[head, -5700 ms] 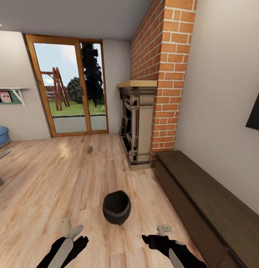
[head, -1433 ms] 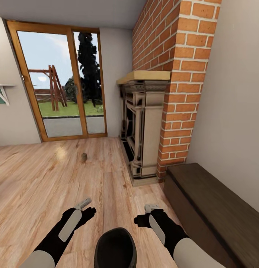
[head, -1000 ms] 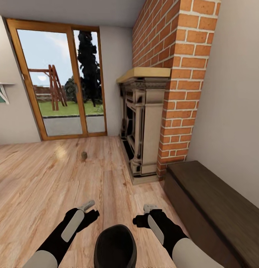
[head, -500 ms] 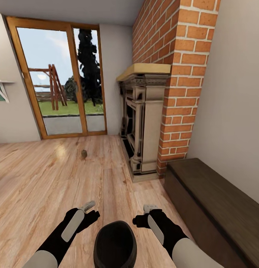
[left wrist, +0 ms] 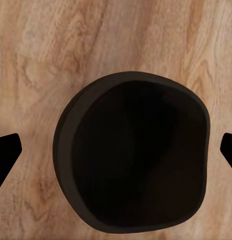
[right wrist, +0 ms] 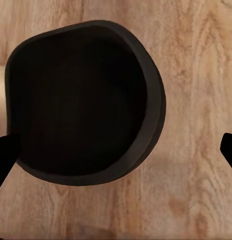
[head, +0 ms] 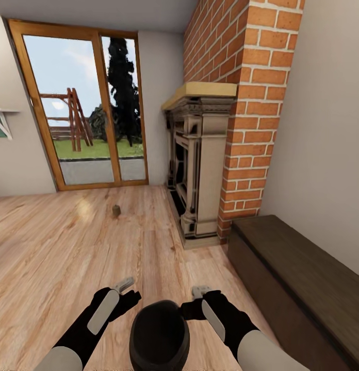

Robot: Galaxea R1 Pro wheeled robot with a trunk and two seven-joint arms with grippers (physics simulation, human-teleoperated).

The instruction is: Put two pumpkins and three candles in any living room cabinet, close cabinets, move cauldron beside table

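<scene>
Head view: the cauldron [head: 159, 335] sits on the floor [head: 71, 247] between the left pincer [head: 129, 289] and right pincer [head: 192, 301]; a candle [head: 116, 210] stands well apart. Wrist views: cauldron [left wrist: 131, 160] [right wrist: 81, 105] below, both pincers spread wide, grasping nothing.

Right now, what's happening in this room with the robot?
The robot stands over the black cauldron on the wooden floor, with its left gripper and right gripper lowered on either side of the rim, both open and not holding it. A small candle sits farther off on the floor near the glass door. The long dark cabinet runs along the wall on the robot's right.
</scene>
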